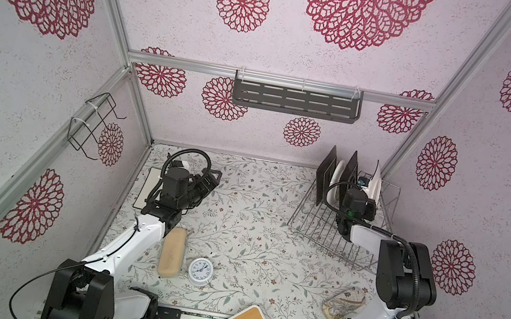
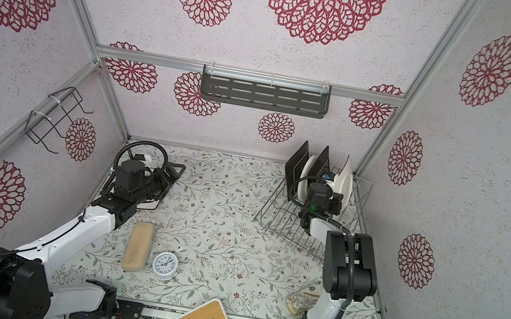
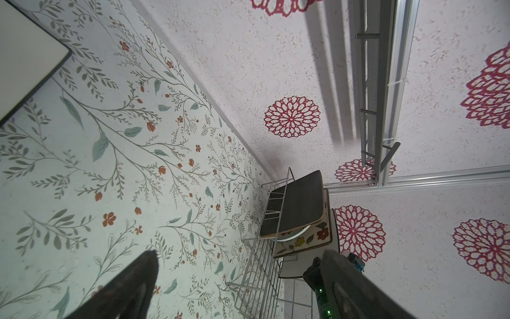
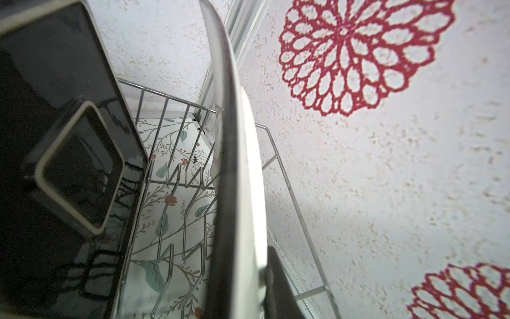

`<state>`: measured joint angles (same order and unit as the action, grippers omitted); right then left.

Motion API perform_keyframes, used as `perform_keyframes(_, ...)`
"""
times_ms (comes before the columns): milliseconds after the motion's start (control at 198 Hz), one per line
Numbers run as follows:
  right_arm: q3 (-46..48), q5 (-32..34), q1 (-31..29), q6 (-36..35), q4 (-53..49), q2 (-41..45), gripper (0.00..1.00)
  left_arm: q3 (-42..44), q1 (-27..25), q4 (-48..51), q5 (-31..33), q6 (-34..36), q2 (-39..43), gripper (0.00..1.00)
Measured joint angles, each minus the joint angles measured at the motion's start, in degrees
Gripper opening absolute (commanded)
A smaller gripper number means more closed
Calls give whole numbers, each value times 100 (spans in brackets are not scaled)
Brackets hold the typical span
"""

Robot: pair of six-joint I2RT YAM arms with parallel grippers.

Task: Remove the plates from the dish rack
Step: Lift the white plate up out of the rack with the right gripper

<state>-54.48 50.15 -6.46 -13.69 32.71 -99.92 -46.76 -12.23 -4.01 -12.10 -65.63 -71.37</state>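
Evidently the unloading is partway done: a flat white plate (image 1: pixel 147 186) already lies on the counter (image 1: pixel 251 237) at its far left, partly under the left arm. Four more plates stand on edge in the dish rack (image 1: pixel 313 228) in the far right corner. The right end effector (image 1: pixel 367 187) reaches into the rack from the near side, its jaws together and clamped on the rim of the rightmost white plate (image 1: pixel 376 184). In the right wrist view that plate's pale edge runs down the middle with a dark finger (image 4: pixel 276 279) pressed against it. A pinch on the rim suits a thin upright thing, since it lets the plate rise from between the prongs without raking its neighbours. To its left stand the dark plates (image 1: pixel 325 175), a pair with a round white plate (image 1: pixel 335 179) between them. The wire prongs hold each one apart and upright, which leaves room for a finger beside an edge. Whether the gripped plate is clear of its slot I cannot tell, as the wrist hides its lower edge. The left end effector (image 1: pixel 210 181) hovers high over the far left of the counter, just beside the flat plate and pointing toward the rack. Its jaws are wide apart and hold nothing. I judge the next move calls for a straight lift, because a sideways tilt could knock the plate against the nearest dark one or the rack's slanted side.
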Motion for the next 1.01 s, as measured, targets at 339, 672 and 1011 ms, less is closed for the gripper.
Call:
perform_keyframes(339,0,-50,-20,-92,-39,103,0,0,-39,-46,15,-44,0,96)
perform_keyframes(672,0,-81,-46,-249,-66,264,0,4,-48,-57,39,-46,0,96)
perform_keyframes(1011,0,-103,-74,-391,-192,492,0,46,-66,-109,59,-46,0,96)
